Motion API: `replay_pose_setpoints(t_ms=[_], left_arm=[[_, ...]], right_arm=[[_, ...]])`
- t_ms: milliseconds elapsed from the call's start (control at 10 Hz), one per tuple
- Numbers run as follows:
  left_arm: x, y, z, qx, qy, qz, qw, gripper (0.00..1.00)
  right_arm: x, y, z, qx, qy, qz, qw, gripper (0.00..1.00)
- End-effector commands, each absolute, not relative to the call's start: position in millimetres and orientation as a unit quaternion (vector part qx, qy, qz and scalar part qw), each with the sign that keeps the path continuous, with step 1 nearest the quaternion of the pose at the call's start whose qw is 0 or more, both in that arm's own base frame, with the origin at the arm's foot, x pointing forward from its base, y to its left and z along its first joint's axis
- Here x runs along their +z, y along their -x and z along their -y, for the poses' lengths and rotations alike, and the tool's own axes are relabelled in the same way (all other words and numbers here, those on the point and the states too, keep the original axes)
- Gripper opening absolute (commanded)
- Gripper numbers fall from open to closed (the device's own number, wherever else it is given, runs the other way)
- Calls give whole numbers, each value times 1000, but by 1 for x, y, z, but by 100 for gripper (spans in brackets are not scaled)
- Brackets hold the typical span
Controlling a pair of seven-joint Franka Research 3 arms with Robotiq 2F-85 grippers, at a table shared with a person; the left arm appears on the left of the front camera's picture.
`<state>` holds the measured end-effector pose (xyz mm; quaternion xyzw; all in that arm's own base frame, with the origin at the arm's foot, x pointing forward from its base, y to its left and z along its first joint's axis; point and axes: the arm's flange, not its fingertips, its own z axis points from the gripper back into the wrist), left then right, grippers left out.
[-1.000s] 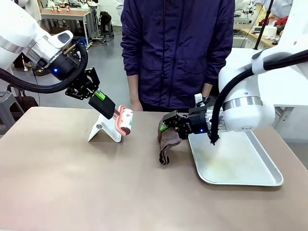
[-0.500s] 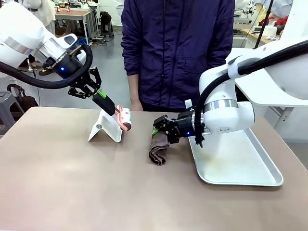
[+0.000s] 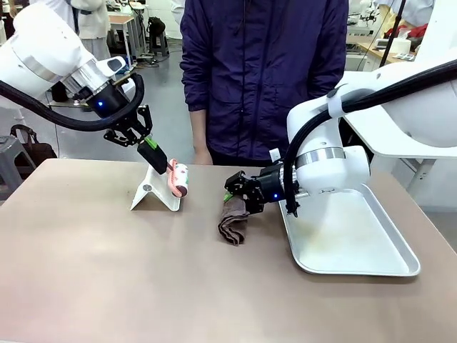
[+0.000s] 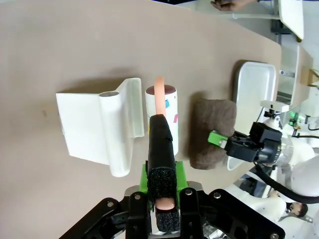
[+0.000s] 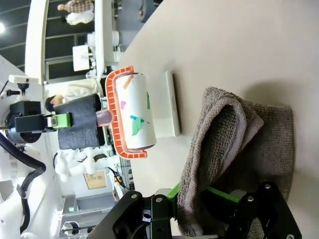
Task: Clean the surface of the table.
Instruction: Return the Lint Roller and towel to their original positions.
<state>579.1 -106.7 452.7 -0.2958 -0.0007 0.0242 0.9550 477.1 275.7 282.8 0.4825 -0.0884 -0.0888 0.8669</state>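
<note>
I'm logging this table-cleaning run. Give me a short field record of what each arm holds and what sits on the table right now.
left gripper: jaws shut on the black handle of the lint roller with orange frame and white patterned roll
right gripper: jaws shut on the brown folded cloth, which touches the table
brownish-tan table: bears a white plastic stand and a rectangular silver metal tray
person in dark jacket: stands at far side

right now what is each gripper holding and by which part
Left gripper: lint roller, by its black handle. Right gripper: brown cloth, pinched at its upper edge.
</note>
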Motion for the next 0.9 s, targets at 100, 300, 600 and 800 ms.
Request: replay_pose_setpoints(t_ms=[100,300,600,800], left_arm=[[455,-585,114,20,265,4,964,22],[450,-587,117,16,259,4,966,22],[442,-590,123,14,254,-7,967,22],[434,-592,129,19,244,-19,969,22]], right_arm=[[293,-484,-277,-93,-475,90,871,0],[293,-482,-280,-88,-475,89,871,0],[293,-478,-276,-87,-481,90,868,0],[291,-478,-276,-87,-485,86,866,0]])
